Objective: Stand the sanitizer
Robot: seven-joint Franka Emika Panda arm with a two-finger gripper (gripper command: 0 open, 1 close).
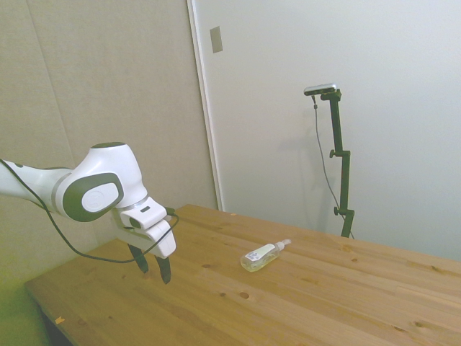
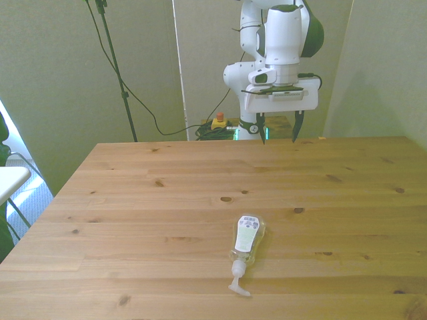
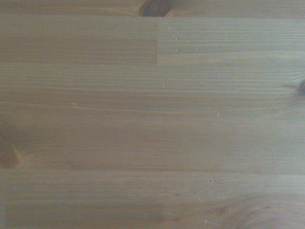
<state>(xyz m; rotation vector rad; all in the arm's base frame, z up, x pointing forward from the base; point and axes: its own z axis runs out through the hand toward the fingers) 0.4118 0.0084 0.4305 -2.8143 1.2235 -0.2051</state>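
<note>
Fingers spread apart and gripping nothing, my gripper (image 2: pixel 279 129) hangs above the table's (image 2: pixel 133 200) far edge, at about twelve o'clock in the front view. From there I see the sanitizer (image 2: pixel 245 242) lying flat on its side near the table's six o'clock edge, pump top pointing toward six, well apart from the gripper. My wrist view shows only bare wood. I judge nothing done yet: approach, grasp and uprighting all remain.
</note>
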